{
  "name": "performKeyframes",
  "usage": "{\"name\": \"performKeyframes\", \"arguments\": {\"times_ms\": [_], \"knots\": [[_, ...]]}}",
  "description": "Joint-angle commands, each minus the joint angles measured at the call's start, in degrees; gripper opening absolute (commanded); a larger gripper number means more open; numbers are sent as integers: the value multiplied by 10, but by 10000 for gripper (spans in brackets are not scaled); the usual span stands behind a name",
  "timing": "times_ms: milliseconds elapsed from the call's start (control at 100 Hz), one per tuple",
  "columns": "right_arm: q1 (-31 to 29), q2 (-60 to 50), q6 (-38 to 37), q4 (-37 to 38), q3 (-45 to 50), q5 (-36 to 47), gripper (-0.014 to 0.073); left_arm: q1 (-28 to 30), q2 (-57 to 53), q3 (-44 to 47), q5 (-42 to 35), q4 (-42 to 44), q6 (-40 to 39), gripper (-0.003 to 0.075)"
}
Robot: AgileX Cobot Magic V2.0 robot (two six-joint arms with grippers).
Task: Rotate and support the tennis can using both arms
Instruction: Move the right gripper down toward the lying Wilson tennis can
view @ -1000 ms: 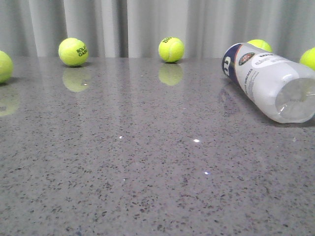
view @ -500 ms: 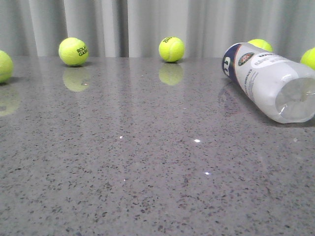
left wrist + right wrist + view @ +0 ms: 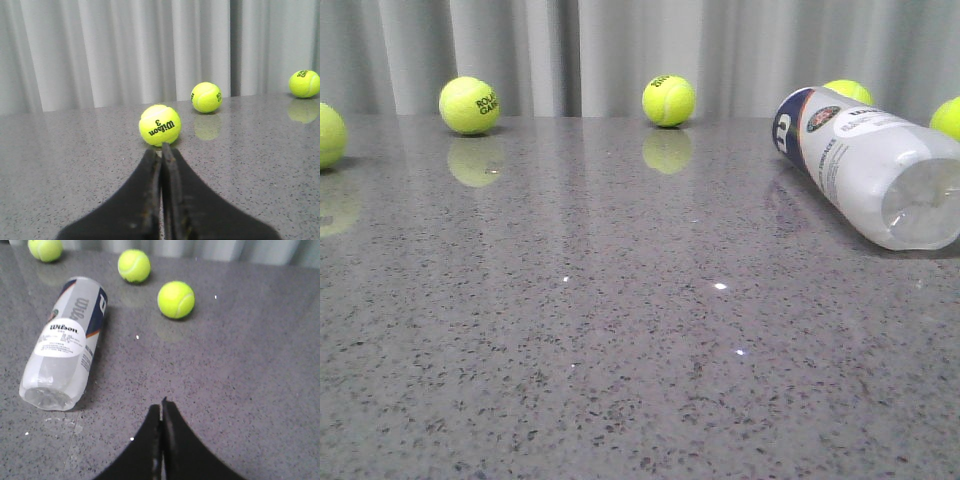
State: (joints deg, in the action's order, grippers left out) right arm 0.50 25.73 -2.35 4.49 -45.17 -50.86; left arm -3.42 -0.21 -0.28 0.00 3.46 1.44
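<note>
Clear-plastic tennis can (image 3: 67, 342) lies on its side on the grey table (image 3: 620, 350), long axis running away from me. My right gripper (image 3: 161, 410), fingers pressed together, is nearer; my left gripper (image 3: 161, 152) is likewise closed and empty.

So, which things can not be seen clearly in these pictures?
- Front view: neither hand appears. The tennis can hides most of one ball behind it, and two other balls are cut by the side edges.
- Right wrist view: the small print on the can's label is too small to read.
</note>
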Motion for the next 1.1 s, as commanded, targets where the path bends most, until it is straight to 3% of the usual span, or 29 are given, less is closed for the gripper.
{"name": "performKeyframes", "arguments": {"times_ms": [0,220,310,430,530,580,830,1090], "knots": [[-4,61,0,5,-71,-21,-67,1,-22,28,-43,-1,-6,-21],[-4,132,0,5,-101,-28,-62,1,-22,28,-43,-1,-6,-21],[-4,147,0,5,-101,-49,7,1,-22,28,-43,-1,-6,-21],[-4,159,0,5,-101,-80,259,1,-22,28,-43,-1,-6,-21],[-4,160,0,5,-101,-93,566,1,-22,28,-43,-1,-6,-21],[-4,160,0,5,-101,-94,675,1,-22,28,-43,-1,-6,-21],[2,175,33,-65,-104,-61,636,1,-22,28,-43,-1,-6,-21],[43,316,84,-151,-167,-8,636,1,-22,28,-43,-1,-6,-21]]}}
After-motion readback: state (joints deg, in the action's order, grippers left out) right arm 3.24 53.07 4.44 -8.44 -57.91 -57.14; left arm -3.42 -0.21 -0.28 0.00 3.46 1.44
